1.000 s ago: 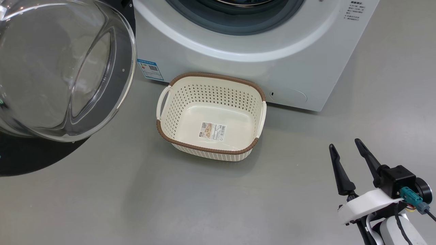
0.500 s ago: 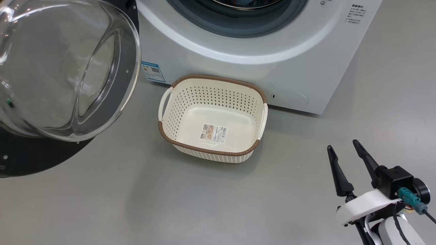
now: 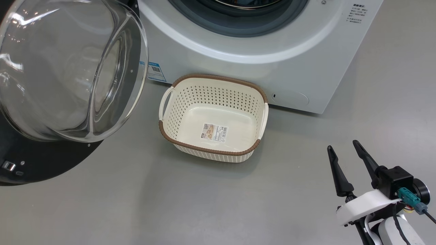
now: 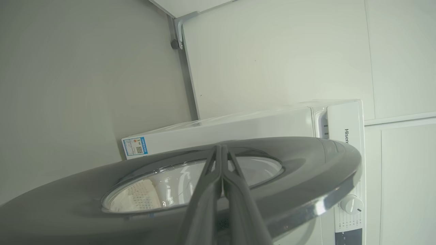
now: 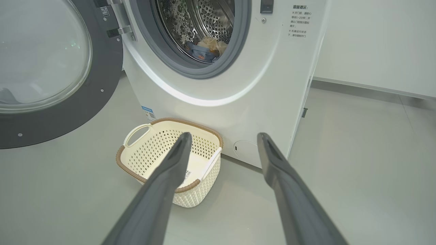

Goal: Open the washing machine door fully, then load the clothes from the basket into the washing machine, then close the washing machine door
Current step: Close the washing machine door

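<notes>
The washing machine door [image 3: 68, 68] stands open at the left, its clear glass bowl bulging toward me from the black ring. In the left wrist view my left gripper [image 4: 220, 147] is shut, its tips lying against the door's [image 4: 306, 160] glossy outer face with nothing between them. The basket [image 3: 213, 77] sits on the floor before the washing machine [image 3: 272, 68], holding nothing but a barcode sticker. The clothes [image 5: 206, 49], blue and cream, lie inside the steel drum. My right gripper [image 3: 342, 145] hovers open at the lower right, well apart from the basket [image 5: 136, 156].
Grey floor [image 3: 204, 204] spreads in front of the basket and to the machine's right. A blue label sticker [image 3: 154, 70] shows on the washer's lower left corner. White wall panels [image 5: 374, 41] stand behind and to the right of the machine [image 5: 272, 85].
The door has swung rightward toward the machine's front, more of its black ring showing at the lower left. The basket and my right gripper have stayed put.
</notes>
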Motion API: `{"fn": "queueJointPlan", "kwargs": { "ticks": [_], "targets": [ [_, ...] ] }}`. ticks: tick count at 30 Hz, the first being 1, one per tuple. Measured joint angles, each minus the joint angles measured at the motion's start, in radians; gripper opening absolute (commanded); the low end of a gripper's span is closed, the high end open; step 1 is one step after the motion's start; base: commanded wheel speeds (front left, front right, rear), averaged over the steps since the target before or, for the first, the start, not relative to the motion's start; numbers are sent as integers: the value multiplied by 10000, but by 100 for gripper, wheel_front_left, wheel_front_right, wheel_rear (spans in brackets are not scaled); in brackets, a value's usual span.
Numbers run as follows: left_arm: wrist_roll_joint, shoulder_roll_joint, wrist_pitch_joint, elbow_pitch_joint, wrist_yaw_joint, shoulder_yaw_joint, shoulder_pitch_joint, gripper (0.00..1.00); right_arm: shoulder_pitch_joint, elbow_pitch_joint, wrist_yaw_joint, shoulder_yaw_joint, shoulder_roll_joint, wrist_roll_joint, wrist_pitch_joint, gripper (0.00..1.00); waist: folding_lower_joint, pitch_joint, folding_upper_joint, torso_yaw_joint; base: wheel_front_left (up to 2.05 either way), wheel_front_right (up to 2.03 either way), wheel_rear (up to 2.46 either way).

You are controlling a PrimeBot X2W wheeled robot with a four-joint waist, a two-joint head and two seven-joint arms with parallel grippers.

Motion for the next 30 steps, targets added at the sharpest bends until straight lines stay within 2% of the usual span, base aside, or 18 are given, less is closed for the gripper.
{"fn": "queueJointPlan", "kwargs": {
  "ticks": [6, 17, 30],
  "targets": [
    [-533, -75, 903, -280, -75, -176, 9, 0, -2, 13, 0, -19, 17, 33, 0, 100, 0, -1, 0, 7, 0, 0, 0],
    [-1618, -568, 2468, -771, -63, -451, 260, 0, -7, 42, 0, -35, 71, 71, 0, 100, 0, -80, 0, 48, 0, 0, 0],
    [-2374, -1045, 4082, -1753, -59, -1070, 610, 0, -7, 82, 0, -81, 132, 82, 0, 100, 0, -150, 0, 115, 0, 0, 0]
  ]
}}
